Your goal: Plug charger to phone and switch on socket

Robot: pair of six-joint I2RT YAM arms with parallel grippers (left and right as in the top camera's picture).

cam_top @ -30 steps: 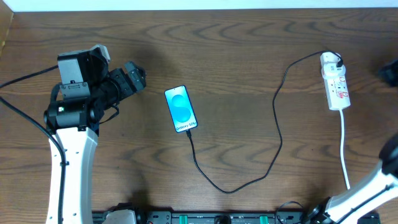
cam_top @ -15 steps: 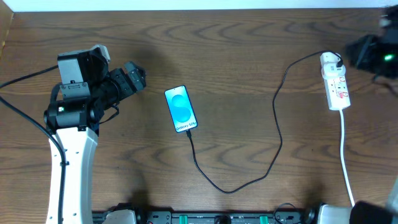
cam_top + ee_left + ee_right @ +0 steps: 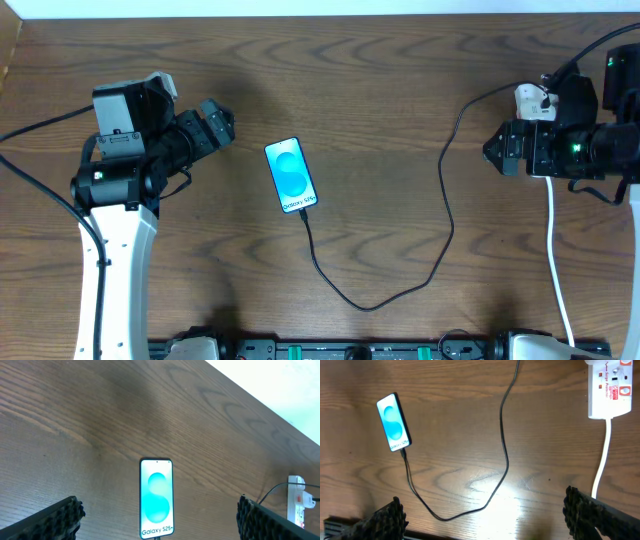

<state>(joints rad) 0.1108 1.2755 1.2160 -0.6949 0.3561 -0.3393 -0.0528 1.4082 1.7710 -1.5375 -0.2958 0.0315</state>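
The phone (image 3: 291, 176) lies face up mid-table, its blue screen lit, and also shows as the phone (image 3: 156, 497) and the phone (image 3: 394, 422). The charger (image 3: 447, 215), a thin black cable, meets the phone's lower edge, loops toward the front and runs up to the socket (image 3: 527, 97). My right arm covers most of that white strip from above; the socket (image 3: 609, 390) shows red switches in the right wrist view. My right gripper (image 3: 497, 150) hangs open just left of it, holding nothing. My left gripper (image 3: 220, 120) is open, left of the phone.
The socket's thick white cord (image 3: 553, 235) runs down the right side toward the front edge. The left arm's white base (image 3: 115, 270) stands at the left. A dark rail (image 3: 330, 351) lines the front edge. A pale wall borders the table's far side.
My right arm swung in from the right edge and now hangs over the socket, and its jaws have opened. The left arm, phone and cable have not moved.
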